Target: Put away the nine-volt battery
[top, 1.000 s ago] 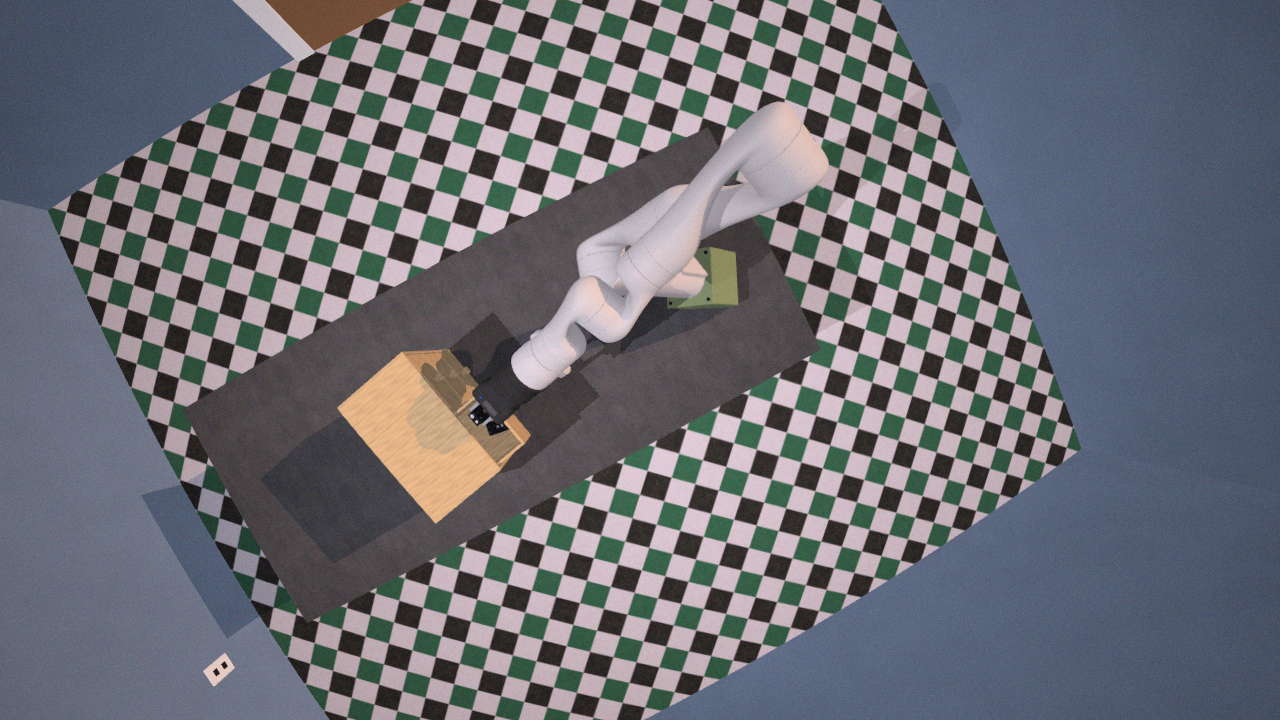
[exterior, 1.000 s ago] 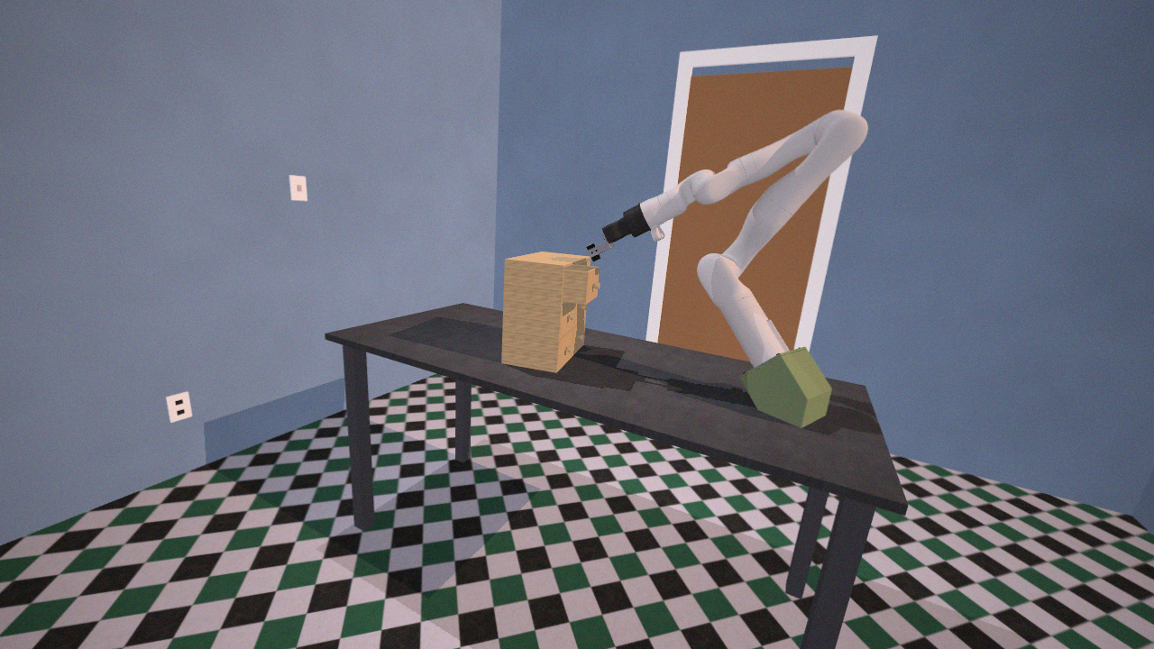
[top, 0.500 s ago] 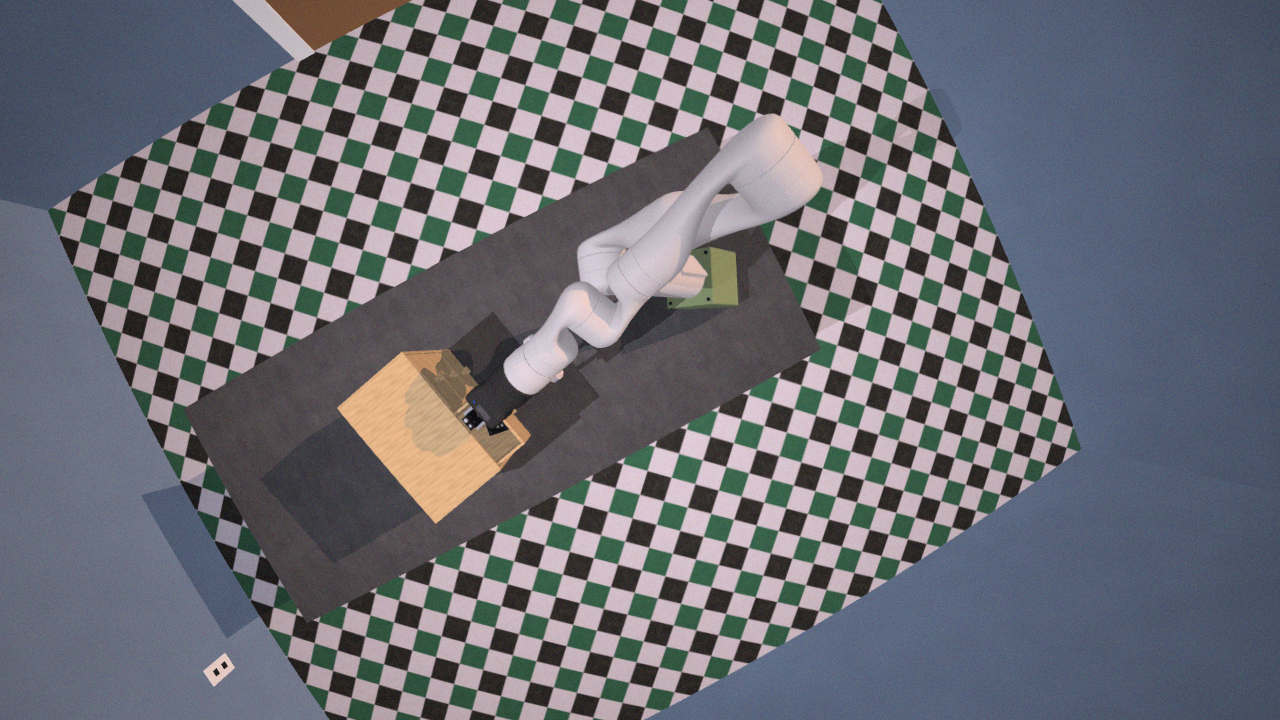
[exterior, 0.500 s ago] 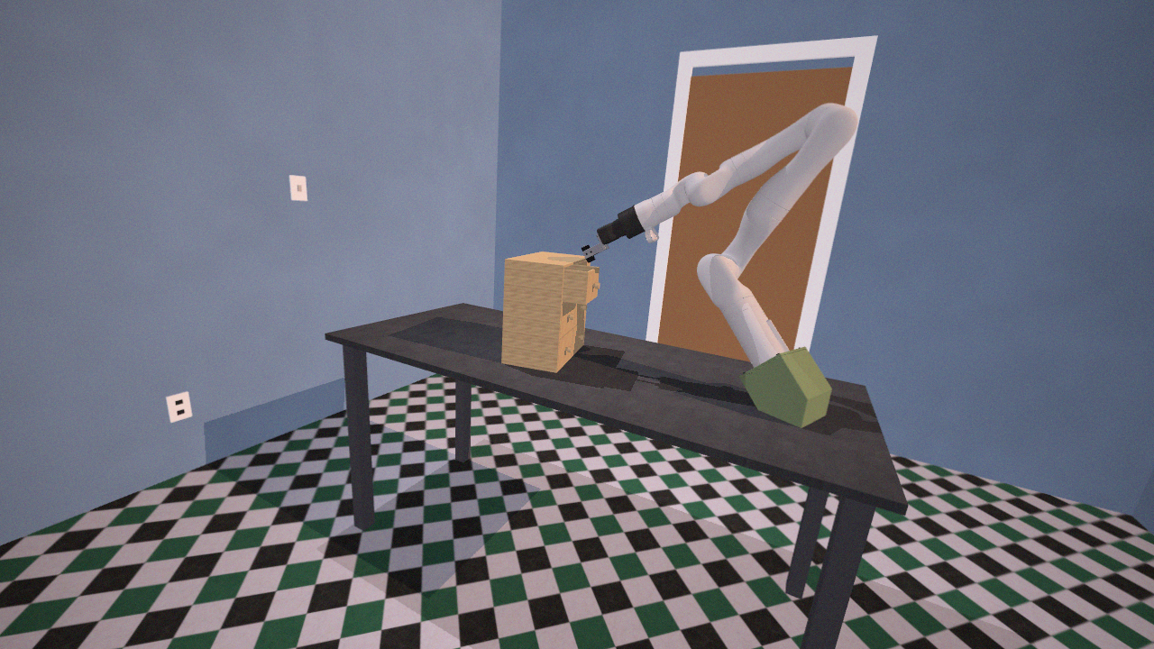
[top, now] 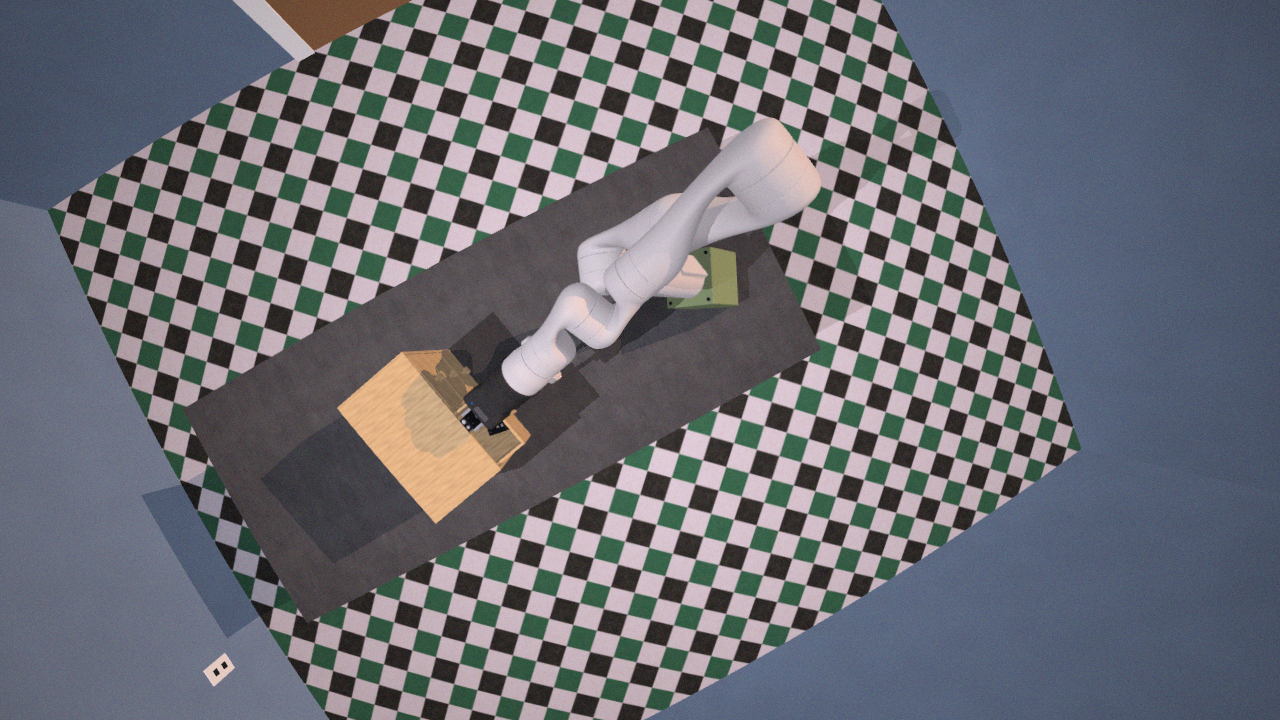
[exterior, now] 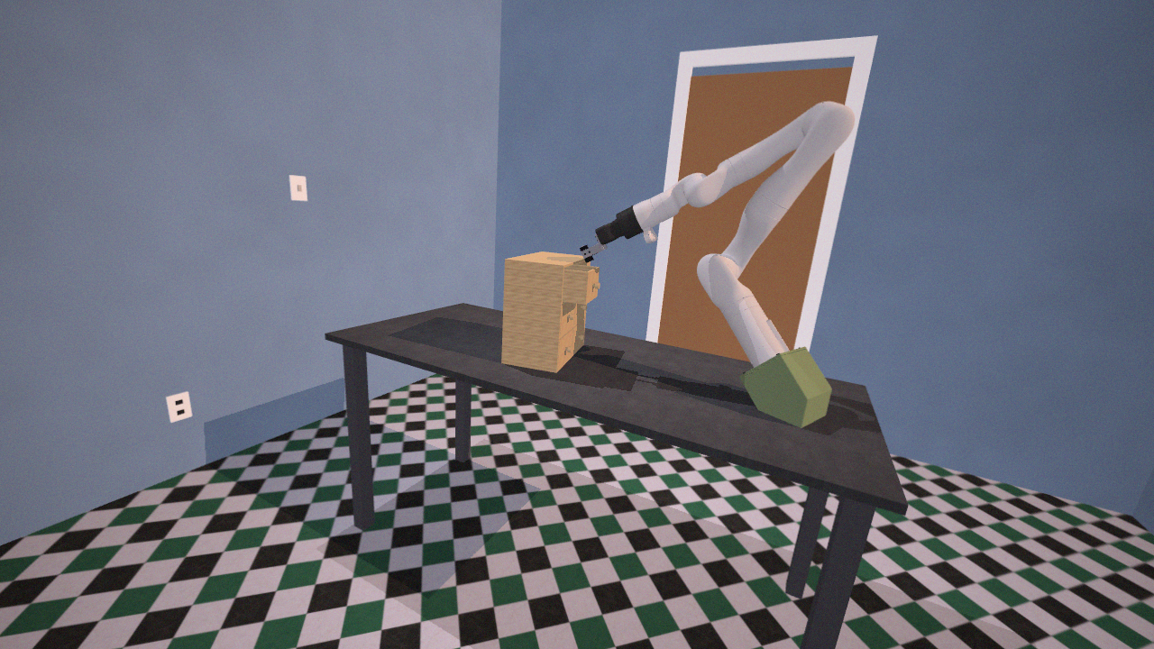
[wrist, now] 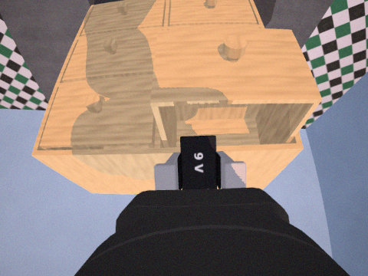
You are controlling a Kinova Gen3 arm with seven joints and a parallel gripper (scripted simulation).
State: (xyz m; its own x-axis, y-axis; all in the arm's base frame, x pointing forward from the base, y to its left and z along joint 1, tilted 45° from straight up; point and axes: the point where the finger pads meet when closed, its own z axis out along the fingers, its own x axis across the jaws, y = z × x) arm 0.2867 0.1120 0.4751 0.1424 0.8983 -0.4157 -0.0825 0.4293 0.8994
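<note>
While the wooden chest stands upright on the dark table, the end effector hangs above the front edge of its top, clamped on a black nine-volt battery. The battery sits between the two fingers, its white "9 V" lettering facing the wrist camera and one end pointing out past the fingertips.

One drawer in the chest's uppermost row sticks out of the front, with a round knob on its face. The held battery is outside the chest, close to this drawer's opening and higher than its rim. Light falls on part of the drawer's inside, but the section back within the chest is hidden, so its full contents cannot be told. Beside it, the other top drawer lies level with the chest's front, as does the drawer directly under that one.

The white arm reaches toward the chest's front from a green base, which is well apart from the chest, near the table's far end. Shadows cross the chest's top and drawer fronts.

Gripper shifted slightly nearer chest, now a little lower at its top front edge; arm's upper bend swung slightly chestward.
</note>
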